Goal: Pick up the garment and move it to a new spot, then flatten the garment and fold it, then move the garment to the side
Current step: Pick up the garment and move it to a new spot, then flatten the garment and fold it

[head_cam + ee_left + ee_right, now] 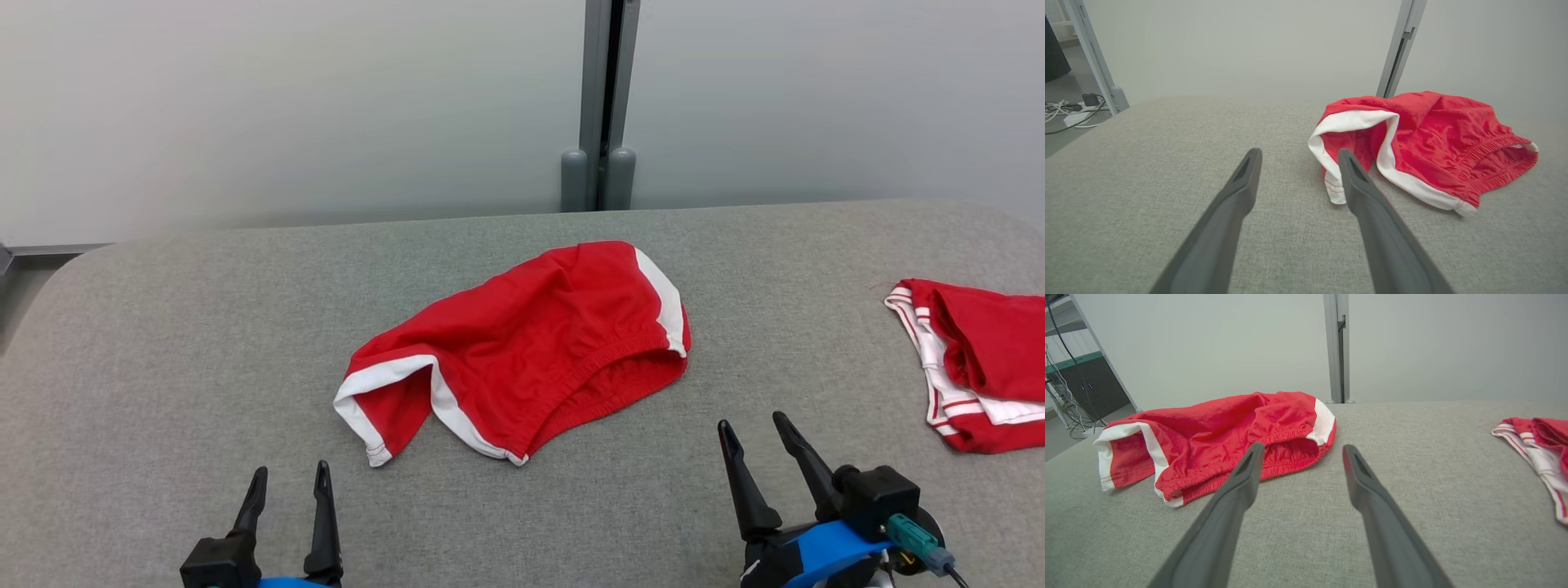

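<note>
Red garment [522,351] with white trim, lying crumpled at the middle of the grey surface [163,367], its elastic waistband turned toward the near edge. Left fingers [324,523] and right fingers [744,486] stand spread wide at the near edge, holding nothing. The garment lies beyond and between them, apart from both. A second red-and-white garment [980,367] lies at the right edge.

**Pale panels behind a grey cloth table**

A grey woven-fabric table top [163,343] with rounded corners meets pale matte wall panels [286,106] along its far edge. A grey metal upright post [602,98] divides the panels. Off the left edge, white cables [1065,110] lie on grey floor [1057,139]. Light is soft and even.
</note>
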Motion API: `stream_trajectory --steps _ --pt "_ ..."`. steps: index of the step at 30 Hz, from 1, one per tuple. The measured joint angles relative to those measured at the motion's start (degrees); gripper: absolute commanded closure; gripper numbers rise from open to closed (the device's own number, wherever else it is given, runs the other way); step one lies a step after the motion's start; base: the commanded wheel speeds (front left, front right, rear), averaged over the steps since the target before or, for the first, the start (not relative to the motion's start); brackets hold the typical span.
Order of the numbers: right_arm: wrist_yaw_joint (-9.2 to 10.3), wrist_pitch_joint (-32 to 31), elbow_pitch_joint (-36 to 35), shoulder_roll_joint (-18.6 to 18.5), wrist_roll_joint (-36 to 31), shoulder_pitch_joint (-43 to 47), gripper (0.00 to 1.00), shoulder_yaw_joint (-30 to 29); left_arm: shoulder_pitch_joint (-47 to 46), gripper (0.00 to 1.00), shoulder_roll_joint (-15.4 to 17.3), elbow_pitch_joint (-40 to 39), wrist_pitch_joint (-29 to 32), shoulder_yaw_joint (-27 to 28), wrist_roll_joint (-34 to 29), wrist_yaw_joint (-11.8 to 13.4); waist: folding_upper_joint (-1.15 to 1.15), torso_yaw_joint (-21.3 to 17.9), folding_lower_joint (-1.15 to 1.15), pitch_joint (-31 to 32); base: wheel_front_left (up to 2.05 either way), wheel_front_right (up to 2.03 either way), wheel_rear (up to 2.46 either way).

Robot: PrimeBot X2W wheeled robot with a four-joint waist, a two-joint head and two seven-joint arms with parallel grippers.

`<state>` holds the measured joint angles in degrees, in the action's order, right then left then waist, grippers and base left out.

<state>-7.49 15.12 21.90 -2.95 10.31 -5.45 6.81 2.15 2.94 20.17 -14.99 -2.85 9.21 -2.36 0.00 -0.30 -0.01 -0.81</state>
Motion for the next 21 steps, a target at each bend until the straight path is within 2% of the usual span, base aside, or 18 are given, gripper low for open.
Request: stream_trajectory --steps 8,14,21 --pt "0.0 -0.01 1.2 -0.01 0.45 0.26 0.0 1.58 0.09 0.0 -0.01 0.16 -0.01 -1.68 1.71 0.27 0.0 1.15 0.01 -0.14 0.0 0.0 0.0" --pt "0.0 -0.01 3.16 0.04 1.07 -2.69 0.0 8.39 -1.47 0.0 -0.02 0.65 -0.01 -5.14 2.83 0.33 0.0 4.13 0.01 -1.24 0.0 0.0 0.0" --pt "0.0 -0.01 12.46 0.05 4.85 -7.83 0.0 17.09 -2.54 0.0 -0.01 0.46 -0.01 -8.22 4.02 1.31 0.0 9.52 0.01 -3.94 0.0 0.0 0.0"
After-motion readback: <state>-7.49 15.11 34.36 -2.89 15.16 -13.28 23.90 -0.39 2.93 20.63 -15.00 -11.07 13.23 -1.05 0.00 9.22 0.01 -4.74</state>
